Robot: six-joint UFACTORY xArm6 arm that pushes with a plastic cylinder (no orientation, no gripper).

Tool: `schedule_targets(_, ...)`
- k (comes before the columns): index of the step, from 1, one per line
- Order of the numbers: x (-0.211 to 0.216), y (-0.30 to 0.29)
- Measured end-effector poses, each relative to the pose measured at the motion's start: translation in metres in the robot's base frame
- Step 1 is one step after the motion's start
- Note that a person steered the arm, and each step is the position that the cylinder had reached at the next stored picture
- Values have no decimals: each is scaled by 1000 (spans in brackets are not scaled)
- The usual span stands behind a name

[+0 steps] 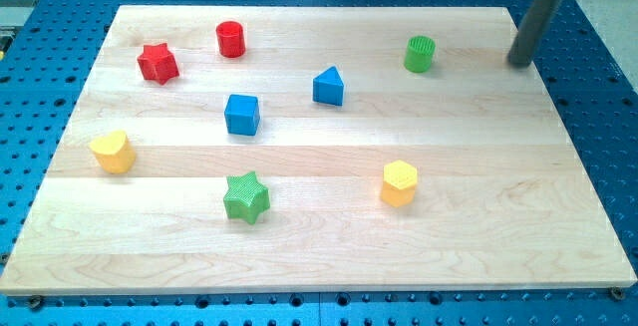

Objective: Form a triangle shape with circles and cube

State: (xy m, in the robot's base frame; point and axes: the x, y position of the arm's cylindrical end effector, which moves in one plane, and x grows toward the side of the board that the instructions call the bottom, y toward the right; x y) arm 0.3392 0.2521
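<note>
A wooden worktop [558, 166] holds eight blocks: a red cylinder [230, 39] near the top edge, a green cylinder [420, 54] toward the top right corner and a blue cube [241, 114] left of centre, already loosely triangular but well apart, so little seems done. Others: one red star [158, 63], green star [246, 197], blue triangle [328, 86], yellow heart [112, 152] and yellow hexagon [399, 183]. My tip [519, 63], a bare rod without fingers and grasping nothing, stands near the top right corner, right of the green cylinder.

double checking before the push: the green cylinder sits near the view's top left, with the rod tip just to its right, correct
Not quite. The camera view shows the green cylinder near the view's top right, not top left. The rest holds: my tip is just to its right, apart from it.
</note>
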Motion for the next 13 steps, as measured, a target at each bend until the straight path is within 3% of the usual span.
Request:
schedule_targets(1,21,-33)
schedule_targets(3,10,-16)
schedule_targets(4,30,-55)
schedule_targets(5,91,-108)
schedule_targets(6,97,-174)
schedule_targets(7,89,-248)
schedule_targets(8,91,-275)
schedule_targets(11,83,-295)
schedule_targets(13,65,-356)
